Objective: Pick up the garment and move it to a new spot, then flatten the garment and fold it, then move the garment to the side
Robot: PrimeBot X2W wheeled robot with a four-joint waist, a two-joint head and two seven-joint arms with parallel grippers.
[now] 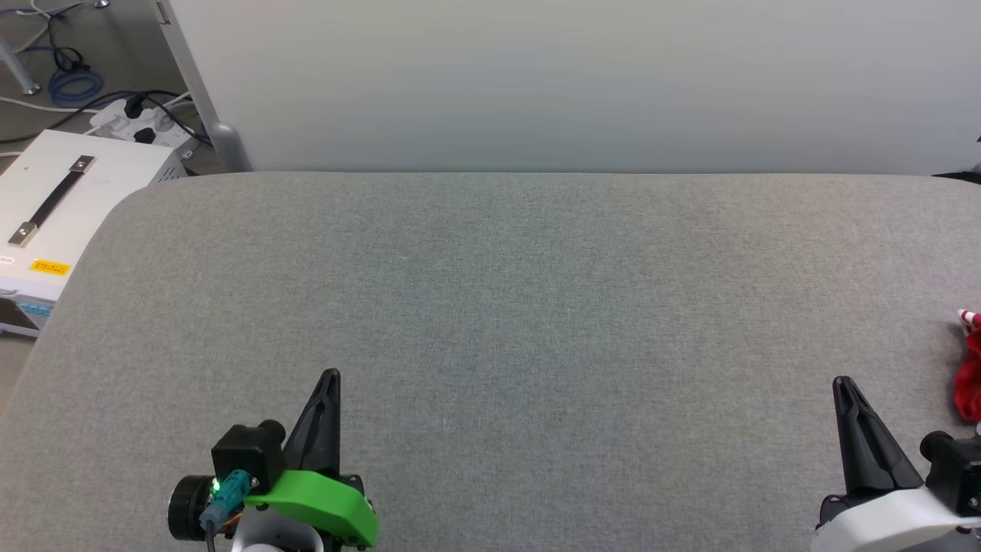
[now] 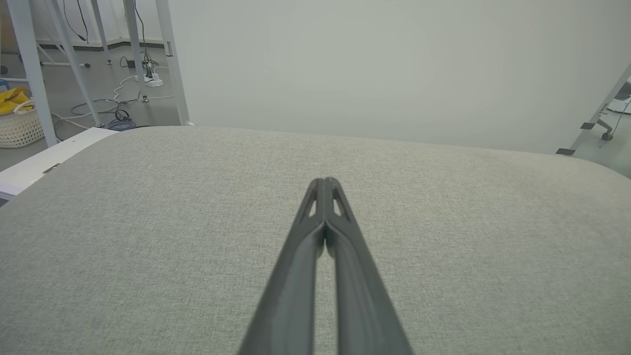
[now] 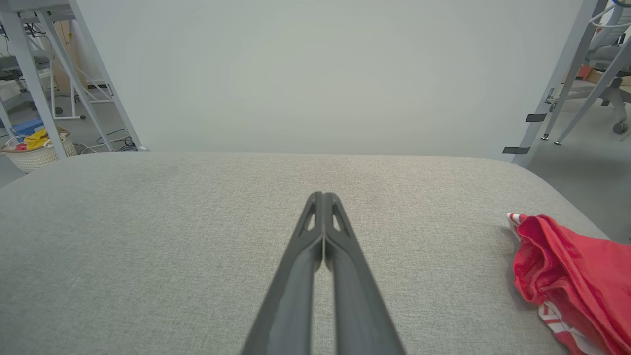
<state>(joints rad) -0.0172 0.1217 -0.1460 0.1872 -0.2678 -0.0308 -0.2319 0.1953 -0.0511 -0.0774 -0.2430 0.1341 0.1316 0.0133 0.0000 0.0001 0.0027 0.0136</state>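
The garment [image 1: 970, 382] is seen bunched at the frame's right edge, on the grey table [image 1: 490, 291]. The left gripper [image 1: 330, 376] and right gripper [image 1: 842, 382] are pressed together, with nothing held.

A grey fabric tabletop [image 1: 490, 345] takes the lower part of the frame, and a plain pale panel [image 1: 575, 77] stands behind its far edge. In the upper left corner, on the grey floor [image 1: 123, 46], are a white power strip [image 1: 142, 123], a coil of blue cable [image 1: 73, 83] and a white box [image 1: 115, 184] with a black handle. The light is soft and even.
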